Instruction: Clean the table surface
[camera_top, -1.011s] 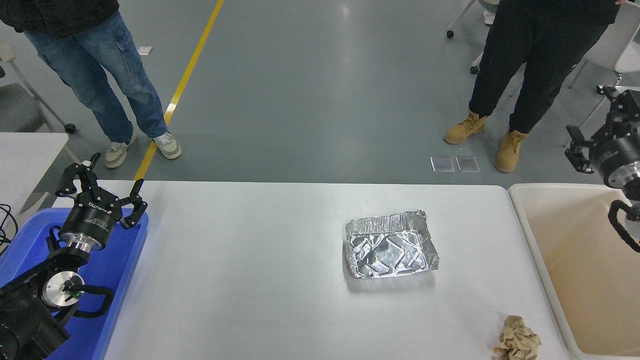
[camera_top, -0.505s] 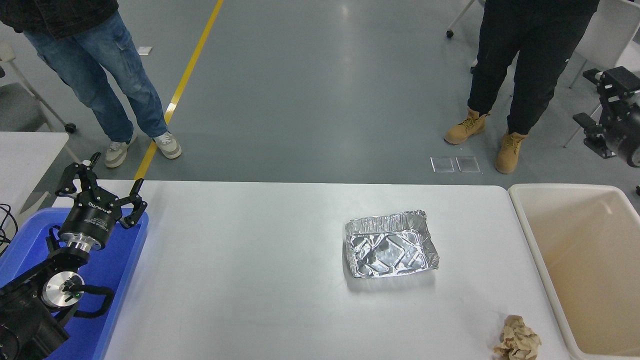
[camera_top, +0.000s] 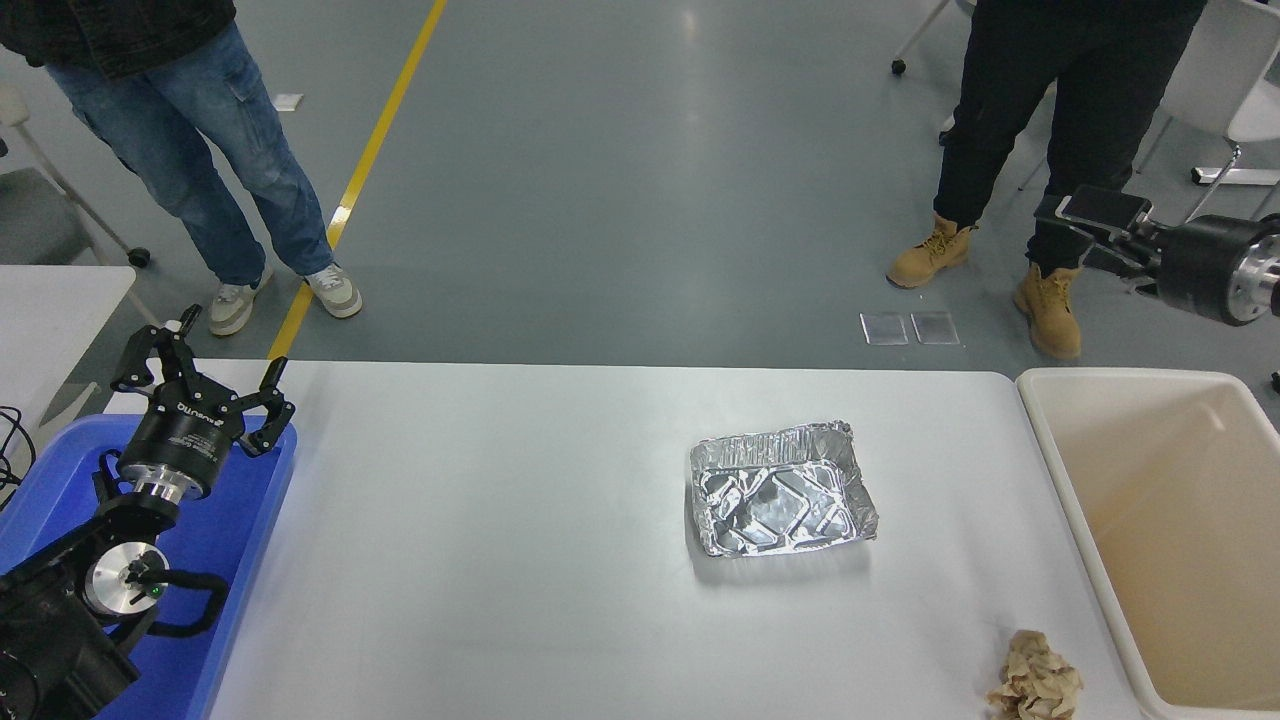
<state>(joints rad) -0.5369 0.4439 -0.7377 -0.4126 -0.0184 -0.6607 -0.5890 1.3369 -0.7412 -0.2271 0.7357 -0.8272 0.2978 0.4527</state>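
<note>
The table surface (camera_top: 500, 560) fills the lower middle of the frame, with a crumpled foil tray (camera_top: 780, 490) right of centre and a wad of brown paper (camera_top: 1035, 685) at the lower right. The right gripper (camera_top: 1085, 225) hangs at the upper right edge, above the beige bin (camera_top: 1060, 470); whether it is parted or closed, I cannot tell. The left gripper (camera_top: 205, 375), fingers spread and empty, sits parked over the blue bin (camera_top: 240, 560) at lower left. Judging by this, clearing is between pickups (two items remain); next, the right arm must descend to one.
</note>
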